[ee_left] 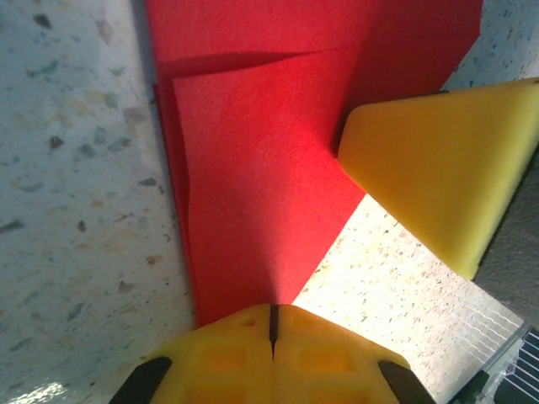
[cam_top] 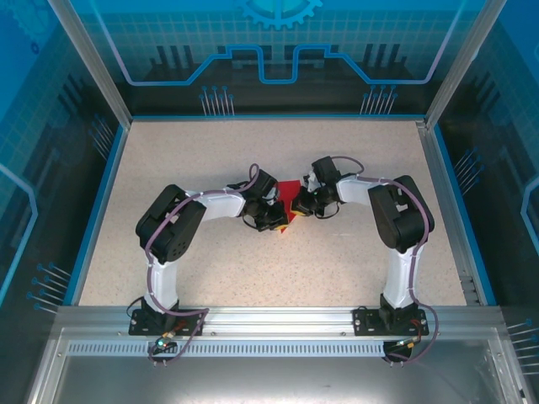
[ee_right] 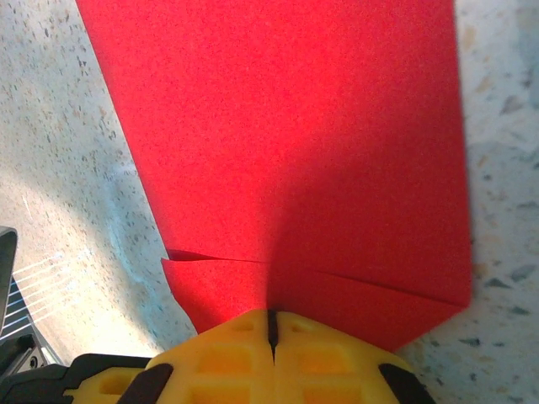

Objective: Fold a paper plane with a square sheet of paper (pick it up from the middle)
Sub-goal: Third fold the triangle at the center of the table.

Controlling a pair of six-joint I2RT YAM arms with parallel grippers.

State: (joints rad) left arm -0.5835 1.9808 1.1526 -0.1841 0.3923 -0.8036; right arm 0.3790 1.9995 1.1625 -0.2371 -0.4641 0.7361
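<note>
Speckled beige tabletop (cam_top: 253, 160), flat, matte, grey and dark flecks clear in both wrist views. Blue border strip (cam_top: 99, 202) runs along its left, back and right edges. Slotted aluminium rail (cam_top: 278, 318) across the near edge, grey metal plate (cam_top: 269, 379) below it. Translucent blue wall panels (cam_top: 278, 50) with circuit graphics, aluminium corner posts (cam_top: 88, 59).

paper (cam_top: 290, 192) on table (cam_top: 253, 269), between left gripper (ee_left: 273, 311), right gripper (ee_right: 271, 316)

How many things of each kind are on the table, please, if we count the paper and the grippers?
Red sheet of paper, partly folded: 1
Grippers with yellow fingers: 2, the left gripper and the right gripper, both shut at the paper's edges
Total: 3
</note>
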